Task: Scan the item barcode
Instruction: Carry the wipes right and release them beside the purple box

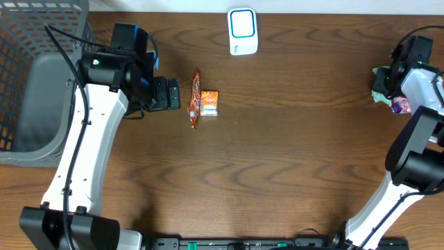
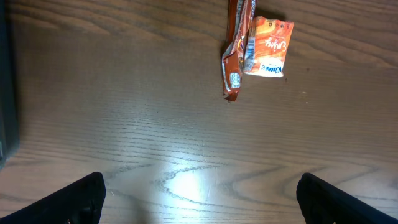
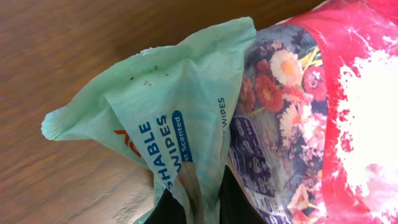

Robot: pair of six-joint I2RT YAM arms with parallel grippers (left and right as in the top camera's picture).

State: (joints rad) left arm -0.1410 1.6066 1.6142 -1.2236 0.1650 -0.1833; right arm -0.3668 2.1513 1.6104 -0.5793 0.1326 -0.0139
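Observation:
The white and blue barcode scanner [image 1: 243, 31] stands at the table's back middle. My right gripper [image 1: 386, 87] is at the far right, shut on the pinched edge of a green wipes pack [image 3: 168, 118], its dark fingers [image 3: 239, 205] on either side of the fold. A red packet [image 3: 360, 93] with a floral print lies against it. My left gripper [image 1: 175, 94] stands open over bare wood, just left of a long orange-brown snack wrapper [image 2: 236, 50] and a small orange tissue pack [image 2: 268, 46]. Nothing is between the left fingers [image 2: 78, 199].
A grey wire basket [image 1: 28, 42] fills the far left of the table, close behind the left arm. The snack wrapper [image 1: 195, 99] and tissue pack [image 1: 209, 103] lie touching, below and left of the scanner. Bare wood spreads across the middle and front.

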